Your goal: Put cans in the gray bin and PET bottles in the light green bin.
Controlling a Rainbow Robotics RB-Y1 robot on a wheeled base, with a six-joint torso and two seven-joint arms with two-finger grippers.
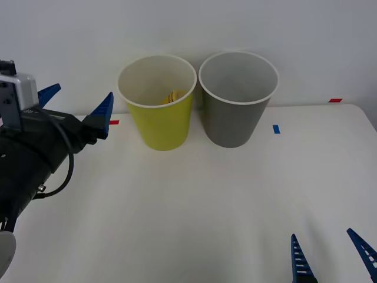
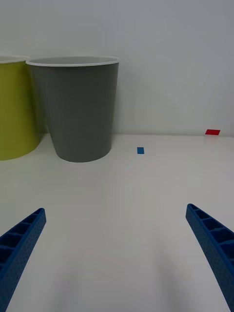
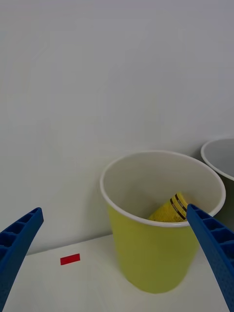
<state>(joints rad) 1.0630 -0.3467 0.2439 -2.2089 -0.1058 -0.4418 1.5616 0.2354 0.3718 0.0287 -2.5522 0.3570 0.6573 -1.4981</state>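
Bottle in the green bin.
We see the yellow bottle (image 3: pixel 169 210) half hidden inside the green bin (image 1: pixel 159 127); left pincer (image 1: pixel 75 106) and right pincer (image 1: pixel 333 254) both spread apart, empty.

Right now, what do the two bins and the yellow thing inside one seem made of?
The light green bin and gray bin look like matte plastic or coated paper, with thin pale rolled rims. The yellow bottle lying inside the green one looks like glossy plastic with a printed label.
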